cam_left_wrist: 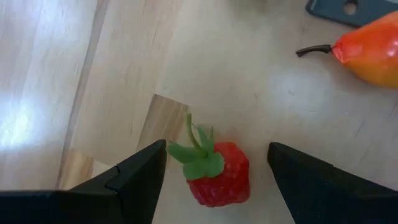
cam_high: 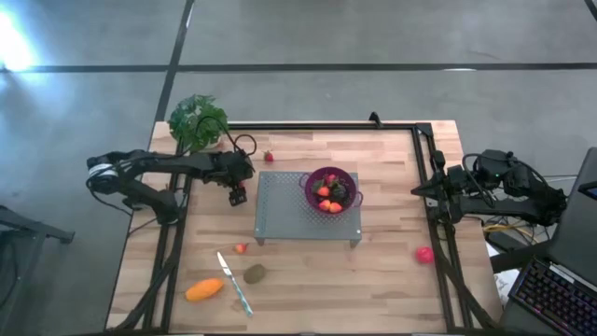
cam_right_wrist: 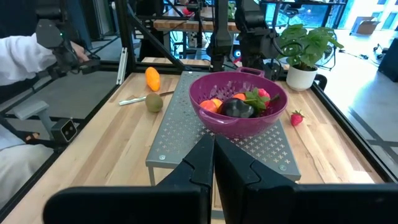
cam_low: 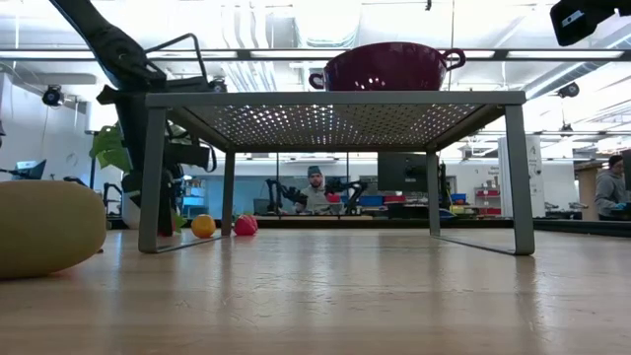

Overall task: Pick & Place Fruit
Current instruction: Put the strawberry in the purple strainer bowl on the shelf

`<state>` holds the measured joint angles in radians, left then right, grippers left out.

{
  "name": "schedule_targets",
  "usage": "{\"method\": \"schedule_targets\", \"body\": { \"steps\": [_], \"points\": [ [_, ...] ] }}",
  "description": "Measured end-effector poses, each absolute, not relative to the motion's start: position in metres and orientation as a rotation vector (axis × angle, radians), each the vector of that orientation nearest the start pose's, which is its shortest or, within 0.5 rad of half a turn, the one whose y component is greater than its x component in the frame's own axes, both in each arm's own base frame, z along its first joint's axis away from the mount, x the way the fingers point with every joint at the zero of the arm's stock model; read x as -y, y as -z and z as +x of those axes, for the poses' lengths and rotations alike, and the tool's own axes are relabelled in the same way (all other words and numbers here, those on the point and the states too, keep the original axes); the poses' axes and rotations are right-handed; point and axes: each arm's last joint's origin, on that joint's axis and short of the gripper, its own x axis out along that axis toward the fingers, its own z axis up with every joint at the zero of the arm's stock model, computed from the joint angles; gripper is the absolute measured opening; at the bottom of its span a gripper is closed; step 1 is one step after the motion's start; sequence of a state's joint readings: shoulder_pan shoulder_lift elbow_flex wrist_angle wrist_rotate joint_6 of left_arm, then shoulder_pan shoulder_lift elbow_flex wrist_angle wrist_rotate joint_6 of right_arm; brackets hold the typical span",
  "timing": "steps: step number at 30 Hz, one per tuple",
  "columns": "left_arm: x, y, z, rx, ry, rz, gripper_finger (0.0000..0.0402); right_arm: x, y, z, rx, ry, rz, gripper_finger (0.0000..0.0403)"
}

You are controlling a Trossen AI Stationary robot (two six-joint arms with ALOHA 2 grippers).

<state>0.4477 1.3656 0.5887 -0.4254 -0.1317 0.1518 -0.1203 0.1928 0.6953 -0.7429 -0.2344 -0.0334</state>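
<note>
Left wrist view: left claw spread wide around a strawberry lying on the surface (right claw clenched, parked). Closing off-centre could squirt it sideways.

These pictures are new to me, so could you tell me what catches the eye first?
A purple bowl of fruit sits atop a perforated metal stand mid-table. The left gripper hangs open over a strawberry on the wood, while the shut right gripper waits at the table's right edge.
</note>
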Motion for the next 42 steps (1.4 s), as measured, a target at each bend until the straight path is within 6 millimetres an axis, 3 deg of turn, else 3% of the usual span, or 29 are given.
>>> {"method": "schedule_targets", "body": {
  "steps": [27,42],
  "points": [
    [-0.0971,-0.1397,0.1875,-1.257,-0.426,-0.099,0.0154,-0.0019,-0.3018,0.0404,-0.235,-0.118,0.009,0.0008],
    [-0.0971,-0.14,0.1868,-1.255,-0.448,-0.119,0.0153,-0.0019,-0.3018,0.0404,-0.235,-0.118,0.009,0.0008]
  ]
}}
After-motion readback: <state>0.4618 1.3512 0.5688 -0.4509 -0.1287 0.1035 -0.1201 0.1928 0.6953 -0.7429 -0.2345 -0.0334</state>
